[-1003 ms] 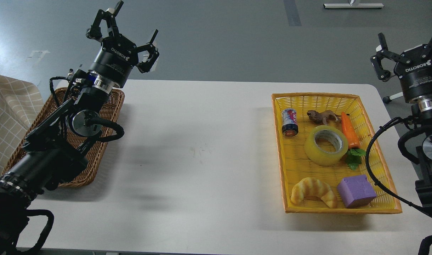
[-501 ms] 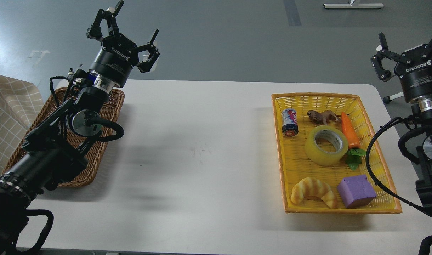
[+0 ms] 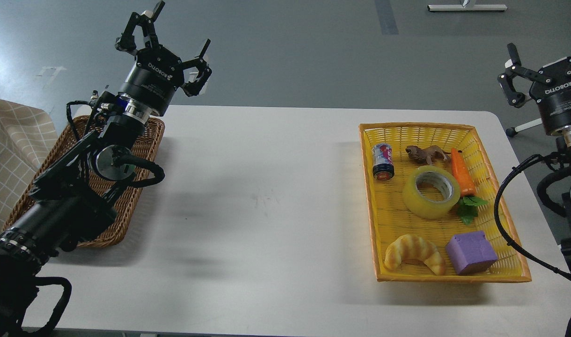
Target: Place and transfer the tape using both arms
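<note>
The tape (image 3: 431, 192), a translucent yellow roll with a grey-white core, lies flat in the middle of the yellow basket (image 3: 512, 234) at the table's right. My left gripper (image 3: 180, 32) is open and empty, raised above the far left of the table, over the back end of the brown wicker basket (image 3: 140, 164). My right gripper (image 3: 550, 42) is raised beyond the table's far right corner, its fingers spread open and empty; its right finger is cut by the frame edge. Both grippers are far from the tape.
In the yellow basket also lie a small can (image 3: 383, 161), a toy animal (image 3: 425, 153), a toy carrot (image 3: 462, 175), a croissant (image 3: 414, 253) and a purple foam cube (image 3: 471, 252). A checked cloth (image 3: 9, 154) hangs at the far left. The white table (image 3: 267, 210) lies between the baskets.
My right gripper has shifted to the right, partly out of the frame. My left arm has barely moved. The tape has not moved.
</note>
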Tool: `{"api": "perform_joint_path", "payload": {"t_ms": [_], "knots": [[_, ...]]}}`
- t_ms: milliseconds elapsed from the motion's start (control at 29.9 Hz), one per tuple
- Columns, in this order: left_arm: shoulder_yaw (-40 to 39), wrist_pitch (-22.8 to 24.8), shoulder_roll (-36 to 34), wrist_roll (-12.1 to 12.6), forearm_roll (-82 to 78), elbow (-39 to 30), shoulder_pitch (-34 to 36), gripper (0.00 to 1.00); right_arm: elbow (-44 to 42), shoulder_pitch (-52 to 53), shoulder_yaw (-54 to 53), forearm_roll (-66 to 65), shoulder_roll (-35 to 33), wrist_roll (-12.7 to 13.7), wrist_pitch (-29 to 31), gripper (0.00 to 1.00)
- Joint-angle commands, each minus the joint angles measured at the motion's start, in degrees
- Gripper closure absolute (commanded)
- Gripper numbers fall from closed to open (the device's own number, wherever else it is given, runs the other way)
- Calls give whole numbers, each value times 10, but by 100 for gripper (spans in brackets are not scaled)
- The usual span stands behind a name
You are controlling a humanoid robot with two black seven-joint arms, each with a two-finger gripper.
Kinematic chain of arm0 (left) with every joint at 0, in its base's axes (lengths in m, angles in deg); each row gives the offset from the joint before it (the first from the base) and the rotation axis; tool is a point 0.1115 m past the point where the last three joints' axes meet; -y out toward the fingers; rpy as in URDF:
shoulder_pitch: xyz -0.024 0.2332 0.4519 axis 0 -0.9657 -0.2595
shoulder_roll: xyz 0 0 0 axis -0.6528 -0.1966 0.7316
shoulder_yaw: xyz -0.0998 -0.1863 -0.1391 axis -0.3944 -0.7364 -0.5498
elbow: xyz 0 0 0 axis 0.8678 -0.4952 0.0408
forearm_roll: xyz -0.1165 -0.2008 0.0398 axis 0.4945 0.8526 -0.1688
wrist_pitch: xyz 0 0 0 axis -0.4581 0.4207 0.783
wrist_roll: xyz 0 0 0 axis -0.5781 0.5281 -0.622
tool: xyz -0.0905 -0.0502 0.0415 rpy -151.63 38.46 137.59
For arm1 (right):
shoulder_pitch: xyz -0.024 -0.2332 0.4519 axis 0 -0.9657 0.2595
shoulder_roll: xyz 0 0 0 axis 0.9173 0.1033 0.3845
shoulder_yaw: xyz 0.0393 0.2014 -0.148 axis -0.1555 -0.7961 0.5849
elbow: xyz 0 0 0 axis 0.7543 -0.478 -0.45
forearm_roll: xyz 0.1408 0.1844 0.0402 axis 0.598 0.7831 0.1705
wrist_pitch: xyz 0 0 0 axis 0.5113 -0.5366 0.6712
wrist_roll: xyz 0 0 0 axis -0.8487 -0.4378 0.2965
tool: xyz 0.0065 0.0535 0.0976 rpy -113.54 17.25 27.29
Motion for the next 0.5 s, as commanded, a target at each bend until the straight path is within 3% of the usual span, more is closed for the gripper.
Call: {"api": "perform_joint_path", "payload": {"t_ms": [0, 468], "knots": [[0, 0, 0, 0, 0, 0, 0, 2, 1, 0, 1, -3, -14, -1, 0, 0], [0, 0, 1, 0, -1, -1, 2, 2, 3, 0, 2, -149, -40, -1, 0, 0]]}}
